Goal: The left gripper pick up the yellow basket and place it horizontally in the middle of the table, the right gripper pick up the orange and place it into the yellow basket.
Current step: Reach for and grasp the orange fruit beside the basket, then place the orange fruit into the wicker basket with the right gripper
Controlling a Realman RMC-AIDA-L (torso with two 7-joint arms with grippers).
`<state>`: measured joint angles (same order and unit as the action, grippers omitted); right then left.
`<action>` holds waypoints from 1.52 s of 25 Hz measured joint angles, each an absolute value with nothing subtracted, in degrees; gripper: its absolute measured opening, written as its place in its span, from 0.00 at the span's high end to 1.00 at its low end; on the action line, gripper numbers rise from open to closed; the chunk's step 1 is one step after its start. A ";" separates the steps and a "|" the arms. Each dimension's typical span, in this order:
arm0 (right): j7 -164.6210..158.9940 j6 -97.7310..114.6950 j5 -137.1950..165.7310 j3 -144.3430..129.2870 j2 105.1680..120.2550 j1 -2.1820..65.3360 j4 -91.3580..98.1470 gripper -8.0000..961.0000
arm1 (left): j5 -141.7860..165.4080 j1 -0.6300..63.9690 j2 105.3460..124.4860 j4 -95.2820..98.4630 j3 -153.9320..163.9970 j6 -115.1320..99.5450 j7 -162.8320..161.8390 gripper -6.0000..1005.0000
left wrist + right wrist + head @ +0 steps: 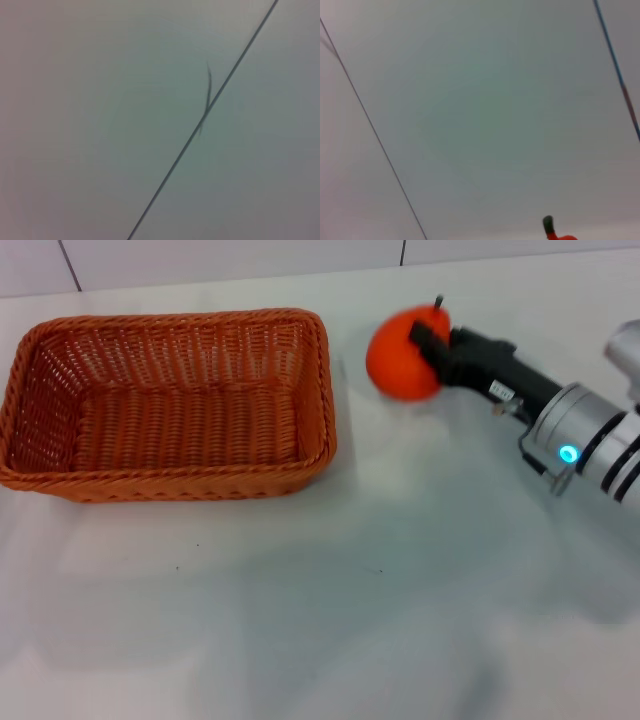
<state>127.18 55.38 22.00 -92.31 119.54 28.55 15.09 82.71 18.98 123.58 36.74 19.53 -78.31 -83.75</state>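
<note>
1. Right gripper (428, 340): jaws closed on the orange (400, 358), one black finger across its right side near the top.
2. Orange is at the far right-centre of the tabletop (330, 620), stem up; can't tell if it rests on the surface or is just lifted.
3. Behind the jaws: black gripper body with small white label, then silver wrist with black bands and a lit blue light, coming in from the right edge of the head view.
4. Right wrist view: only the orange's dark stem (548, 223) and a sliver of its top show at the frame edge; the rest is a pale surface with thin dark lines.
5. Basket (165, 405): on the tabletop at left, long side across the view, open side up, nothing in it. It sits left of the orange, a clear gap between them.
6. Left gripper: not seen in any view; left wrist view shows only a pale surface with a dark diagonal line.
</note>
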 joint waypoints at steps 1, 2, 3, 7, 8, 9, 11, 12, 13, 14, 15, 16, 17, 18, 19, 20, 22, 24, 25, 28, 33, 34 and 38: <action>127.44 57.19 21.98 -91.41 119.53 27.88 15.97 0.74 | 82.71 18.98 123.60 36.74 19.63 -78.26 -83.75 0.20; 127.65 58.94 21.98 -90.66 119.53 27.35 16.79 0.74 | 82.71 18.98 123.61 36.74 19.67 -78.23 -83.75 0.20; 127.74 60.43 21.97 -90.06 119.52 26.99 17.54 0.75 | 82.71 18.99 123.61 36.74 19.70 -78.22 -83.75 0.21; 126.95 64.50 22.23 -89.61 119.35 26.73 21.22 0.77 | 82.71 18.99 123.63 36.74 19.69 -78.16 -83.75 0.21; 126.38 64.85 22.59 -90.02 119.36 26.99 22.38 0.77 | 82.71 18.99 123.64 36.65 19.69 -78.14 -83.75 0.21; 125.72 64.85 23.00 -90.34 119.36 27.35 23.12 0.77 | 82.71 18.99 123.64 36.53 19.69 -78.13 -83.75 0.21; 123.37 64.84 24.32 -90.92 119.40 28.70 24.12 0.79 | 82.71 19.01 123.63 36.21 19.70 -78.13 -83.77 0.21; 121.64 64.83 25.37 -91.21 119.43 29.73 24.27 0.79 | 82.71 19.02 123.62 36.19 19.71 -78.13 -83.77 0.21; 120.40 64.84 26.19 -91.53 119.46 30.77 24.37 0.80 | 82.71 19.05 123.61 36.17 19.74 -78.14 -83.77 0.21; 119.69 64.85 26.79 -91.89 119.51 31.54 24.37 0.81 | 82.71 19.06 123.60 36.17 19.75 -78.14 -83.77 0.21; 118.89 64.85 27.49 -92.77 119.59 32.67 24.38 0.81 | 82.71 19.10 123.60 36.16 19.76 -78.14 -83.77 0.21; 118.44 64.80 27.90 -93.77 119.66 33.68 24.39 0.82 | 82.71 19.16 123.62 36.15 19.77 -78.14 -83.77 0.21; 118.17 64.59 28.05 -95.21 119.76 34.56 24.38 0.84 | 82.71 19.23 123.64 36.15 19.77 -78.14 -83.77 0.21; 117.95 64.31 28.13 -96.36 119.84 35.33 24.38 0.87 | 82.71 19.28 123.66 36.14 19.78 -78.14 -83.77 0.21; 117.74 63.94 28.14 -97.67 119.94 36.10 24.33 0.88 | 82.71 19.33 123.68 36.13 19.78 -78.14 -83.77 0.21; 117.39 63.46 28.15 -98.65 120.02 36.80 24.21 0.88 | 82.71 19.36 123.68 36.13 19.78 -78.14 -83.76 0.21; 116.68 62.63 28.17 -99.81 120.12 37.72 24.01 0.90 | 82.70 19.43 123.68 36.12 19.78 -78.14 -83.76 0.21; 115.57 61.64 28.19 -100.37 120.14 38.16 23.82 0.91 | 82.71 19.48 123.68 36.12 19.78 -78.13 -83.76 0.21; 114.97 61.35 28.19 -100.43 120.14 38.21 23.79 0.92 | 82.71 19.51 123.67 36.12 19.78 -78.13 -83.76 0.21; 114.23 61.34 28.21 -100.37 120.12 37.98 23.75 0.92 | 82.70 19.51 123.66 36.12 19.78 -78.13 -83.76 0.21; 114.46 61.69 27.98 -100.02 120.07 37.77 23.73 0.85 | 82.71 19.51 123.57 36.13 20.56 -78.13 -83.76 0.21; 114.58 61.70 27.92 -99.96 120.07 37.78 23.72 0.83 | 82.72 19.51 123.57 36.14 20.72 -78.13 -83.75 0.21; 114.60 61.72 27.89 -99.89 120.11 37.92 23.73 0.75 | 82.74 19.57 123.57 36.26 21.06 -78.13 -83.76 0.21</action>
